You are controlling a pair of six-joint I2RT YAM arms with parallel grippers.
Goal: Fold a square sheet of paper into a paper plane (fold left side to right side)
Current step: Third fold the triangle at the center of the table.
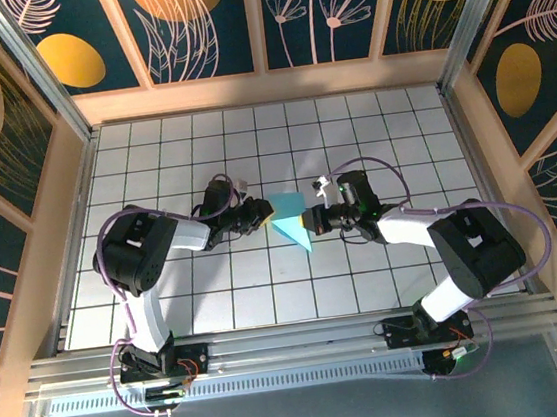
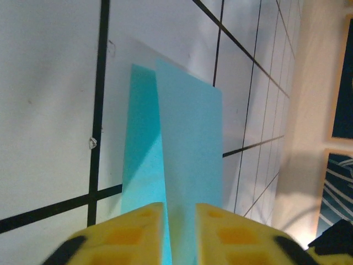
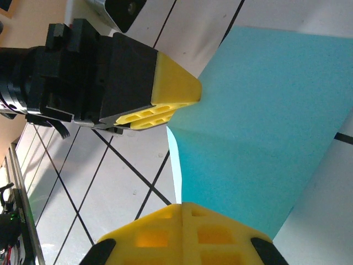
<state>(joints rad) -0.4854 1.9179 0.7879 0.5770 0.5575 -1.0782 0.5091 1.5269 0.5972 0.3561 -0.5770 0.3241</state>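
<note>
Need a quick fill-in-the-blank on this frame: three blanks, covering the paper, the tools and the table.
The cyan sheet of paper is pinched by ____ of the two tools.
The fingertips of the left tool and the right tool are coloured ____.
The white table is marked with a black ____ of lines.
Missing words: one; yellow; grid.

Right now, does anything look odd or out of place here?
Nothing torn or spilled. The cyan paper isn't lying flat, though: folded, it's pinched by the right claw, one pointed corner sticking out.
</note>
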